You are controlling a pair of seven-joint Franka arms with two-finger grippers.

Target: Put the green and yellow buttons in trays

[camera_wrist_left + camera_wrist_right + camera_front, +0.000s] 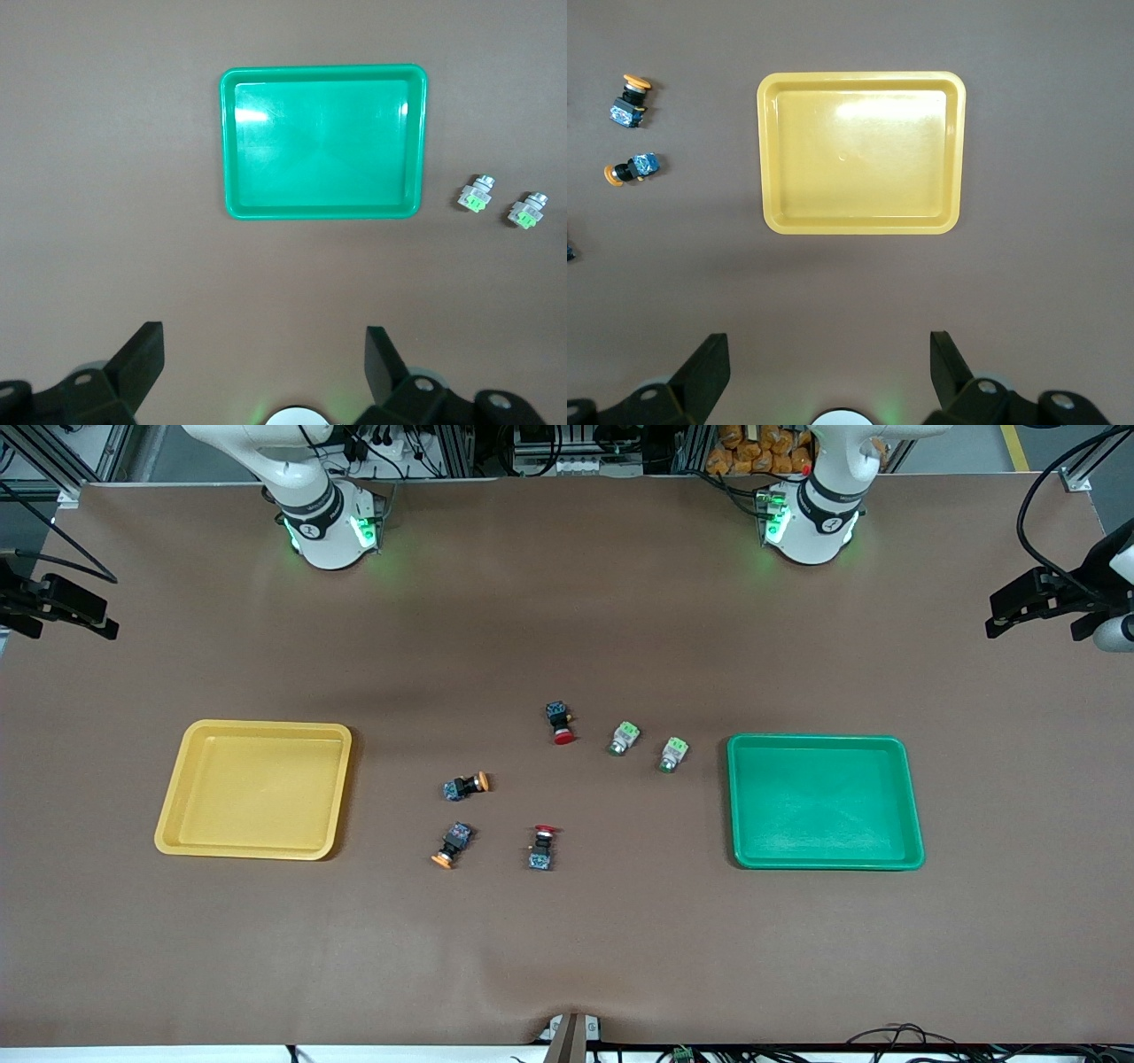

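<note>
Two silver-grey green buttons (625, 737) (673, 754) lie beside the green tray (824, 802), toward the table's middle. Two dark buttons with orange-yellow caps (466, 785) (453, 844) lie between the middle and the yellow tray (257, 788). Both trays hold nothing. My left gripper (263, 341) hangs open and empty high over the table; its view shows the green tray (323, 142) and both green buttons (476, 194) (525, 211). My right gripper (828, 341) hangs open and empty high over the table; its view shows the yellow tray (859, 150) and both yellow buttons (629, 102) (631, 168). Both grippers show at the edges of the front view.
Two dark switches with red caps (560, 723) (541, 847) lie among the buttons, one farther from the front camera, one nearer. Black grippers hang over both ends of the table. The arm bases (328, 527) (811, 518) glow green.
</note>
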